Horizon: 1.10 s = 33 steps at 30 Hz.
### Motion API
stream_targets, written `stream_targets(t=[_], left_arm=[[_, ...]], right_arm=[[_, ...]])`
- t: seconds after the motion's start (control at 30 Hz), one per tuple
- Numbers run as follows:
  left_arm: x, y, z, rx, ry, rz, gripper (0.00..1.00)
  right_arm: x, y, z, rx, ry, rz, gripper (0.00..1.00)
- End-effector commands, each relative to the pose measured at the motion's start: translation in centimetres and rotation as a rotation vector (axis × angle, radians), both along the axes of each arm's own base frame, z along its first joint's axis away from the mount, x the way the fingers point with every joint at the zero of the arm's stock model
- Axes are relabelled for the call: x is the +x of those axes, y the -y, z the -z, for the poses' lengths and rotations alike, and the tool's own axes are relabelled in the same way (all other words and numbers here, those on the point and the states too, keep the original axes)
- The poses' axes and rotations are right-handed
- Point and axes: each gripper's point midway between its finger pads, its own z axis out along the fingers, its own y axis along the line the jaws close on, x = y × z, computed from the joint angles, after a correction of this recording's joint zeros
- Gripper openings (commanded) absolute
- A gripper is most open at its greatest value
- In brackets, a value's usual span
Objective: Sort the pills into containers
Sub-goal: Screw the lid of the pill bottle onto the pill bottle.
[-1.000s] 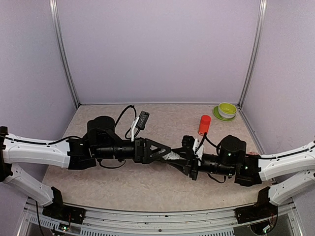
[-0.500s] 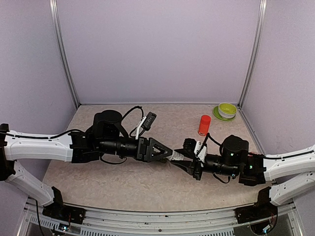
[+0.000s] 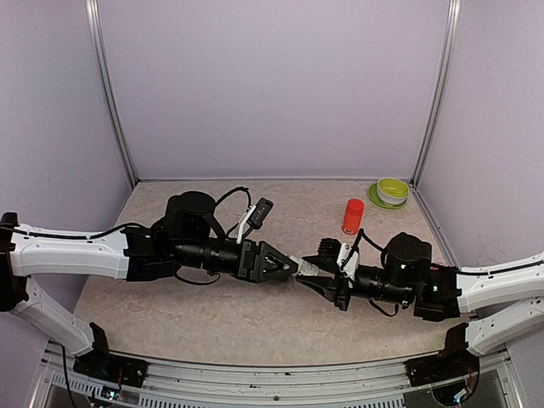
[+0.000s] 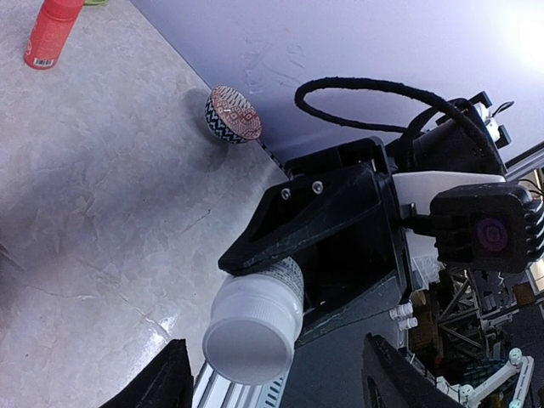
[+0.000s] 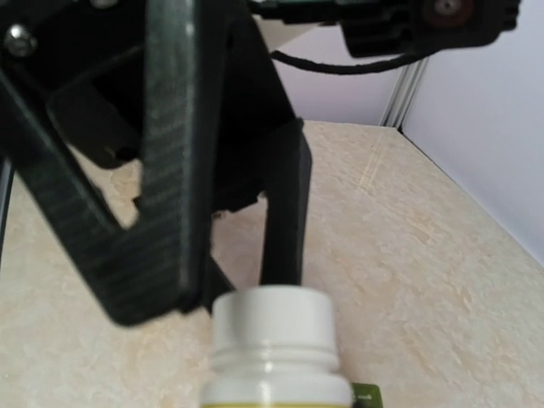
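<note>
My right gripper [image 3: 308, 272] is shut on the body of a tiny white bottle with a white cap [image 3: 302, 269], holding it off the table with the cap toward the left arm. The left wrist view has that white cap [image 4: 253, 330] end-on, with the right gripper's black fingers [image 4: 306, 217] clamped behind it. My left gripper [image 4: 280, 374] stands open around the cap, with a gap on each side. From the right wrist the bottle [image 5: 272, 340] fills the bottom, the left gripper's fingers [image 5: 285, 212] just beyond it. No pills show.
A red-orange cylindrical bottle [image 3: 353, 216] stands upright behind the right arm, also in the left wrist view as the red-orange bottle [image 4: 53, 32]. A green bowl on a plate [image 3: 392, 191] sits in the back right corner. A small patterned bowl [image 4: 232, 115] lies by the right wall.
The left arm has reached right until its jaws surround the bottle's cap, and those jaws have narrowed. The right arm has shifted slightly right, still gripping the bottle.
</note>
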Motion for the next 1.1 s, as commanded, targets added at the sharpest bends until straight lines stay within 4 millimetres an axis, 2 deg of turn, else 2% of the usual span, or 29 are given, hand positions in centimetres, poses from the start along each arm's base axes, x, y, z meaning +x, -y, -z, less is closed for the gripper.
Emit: stream_targets(t=[0.0, 0.1, 0.47, 0.7, 1.07], left_arm=[[0.27, 0.68, -1.00, -0.034, 0.013, 0.020, 0.62], [0.21, 0.74, -0.94, -0.036, 0.011, 0.024, 0.57], [0.52, 0.06, -0.92, -0.048, 0.014, -0.004, 0.56], [0.17, 0.16, -0.56, -0.051, 0.005, 0.015, 0.46], [0.01, 0.05, -0.27, -0.045, 0.006, 0.022, 0.43]], right_arm=[[-0.42, -0.21, 0.01, -0.005, 0.003, -0.018, 0.12], [-0.49, -0.20, 0.01, 0.000, 0.000, -0.021, 0.13], [-0.96, -0.36, 0.79, -0.002, -0.018, -0.048, 0.12], [-0.79, -0.32, 0.73, 0.005, -0.021, -0.037, 0.12], [-0.47, -0.34, 0.66, 0.008, -0.021, -0.020, 0.12]])
